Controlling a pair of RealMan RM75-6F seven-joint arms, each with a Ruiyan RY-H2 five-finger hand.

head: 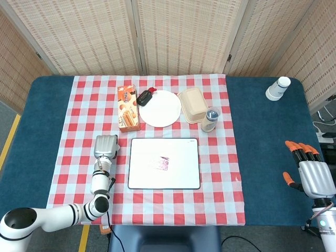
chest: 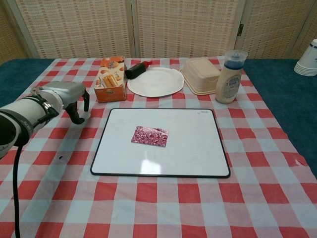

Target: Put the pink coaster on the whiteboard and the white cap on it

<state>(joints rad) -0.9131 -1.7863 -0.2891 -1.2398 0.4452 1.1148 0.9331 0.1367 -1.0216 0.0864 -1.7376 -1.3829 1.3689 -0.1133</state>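
A pink patterned coaster [head: 163, 163] [chest: 149, 136] lies flat near the middle of the whiteboard [head: 184, 147] [chest: 198, 144]. My left hand [head: 106, 146] [chest: 67, 99] hovers low over the checked cloth just left of the whiteboard's far left corner, fingers curled down toward the cloth. No white cap shows plainly in either view; whatever is under that hand is hidden. My right hand [head: 308, 172] rests over the blue table at the far right, fingers spread and holding nothing. The chest view does not show it.
Behind the whiteboard stand an orange snack box [head: 128, 107] [chest: 110, 78], a white plate [head: 160, 108] [chest: 156, 82] with a dark red-tipped item [head: 145, 96] at its edge, a beige lidded container [head: 192, 104] and a blue-capped bottle [head: 210, 120] [chest: 229, 77]. White stacked cups [head: 277, 88] stand at the far right.
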